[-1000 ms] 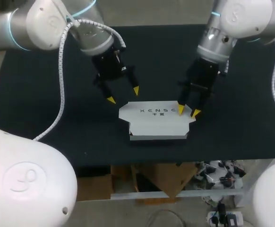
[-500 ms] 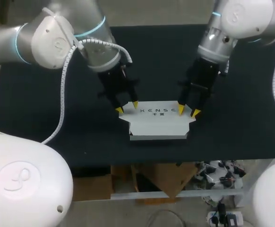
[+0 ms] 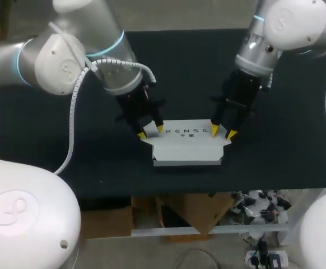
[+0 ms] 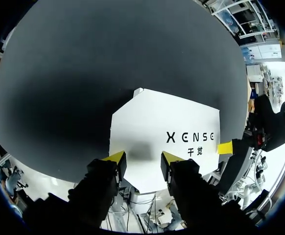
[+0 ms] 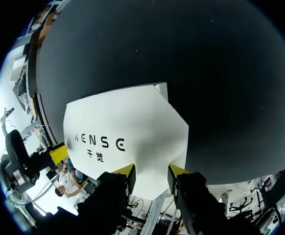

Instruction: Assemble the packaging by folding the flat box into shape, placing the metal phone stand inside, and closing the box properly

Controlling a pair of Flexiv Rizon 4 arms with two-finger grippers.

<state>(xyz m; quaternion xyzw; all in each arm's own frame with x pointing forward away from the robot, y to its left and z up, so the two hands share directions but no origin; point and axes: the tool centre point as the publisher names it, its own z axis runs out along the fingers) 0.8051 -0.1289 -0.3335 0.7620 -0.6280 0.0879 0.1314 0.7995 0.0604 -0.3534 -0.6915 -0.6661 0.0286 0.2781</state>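
item: white box (image 3: 186, 147), folded into shape, printed panel up, on the black bench (image 3: 297, 157) near its front edge.
left hand (image 3: 150, 131): fingers apart, straddling the box's left end flap.
right hand (image 3: 222, 132): fingers apart, likewise at the right end.
phone stand: not seen.
handling advice: work both end flaps together, evenly and squarely; lopsided pressure would likely skew the light card.

The white box (image 5: 128, 127) lies flat on the dark surface (image 5: 191, 54), black lettering facing up. The right claw (image 5: 151, 172) stands at its near edge - yellow tips apart, a white corner between them. At the far side, the left claw (image 5: 58, 152) shows one yellow tip against the box.
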